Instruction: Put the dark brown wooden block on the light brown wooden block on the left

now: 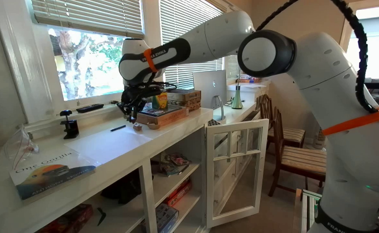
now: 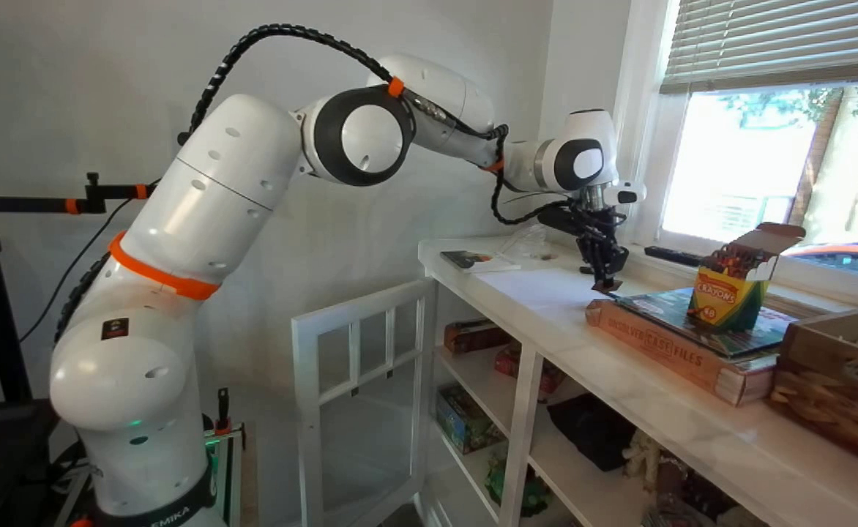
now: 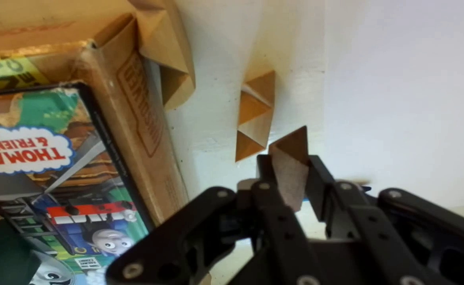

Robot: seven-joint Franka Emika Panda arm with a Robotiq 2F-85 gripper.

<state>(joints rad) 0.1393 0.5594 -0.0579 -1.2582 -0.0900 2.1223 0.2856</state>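
Note:
My gripper [image 1: 132,118] is shut on a dark brown faceted wooden block [image 3: 291,174], pinched between the fingertips in the wrist view. The gripper, also in an exterior view [image 2: 605,272], is low over the white counter near the orange-brown box. A faceted light brown block [image 3: 164,47] lies against the box's end at the upper left of the wrist view; it also shows in an exterior view [image 1: 153,126]. A smaller brown faceted block [image 3: 256,114] lies between it and the held block in the wrist view, and in an exterior view [image 1: 137,127].
The box [image 2: 663,344] carries a DVD case and a crayon box [image 2: 725,296]. A wooden crate [image 2: 832,373] stands behind it. White paper [image 1: 108,142], a dark pen [image 1: 117,128], a black clamp [image 1: 70,126] and a book [image 1: 50,173] lie along the counter. A cabinet door [image 1: 236,171] hangs open.

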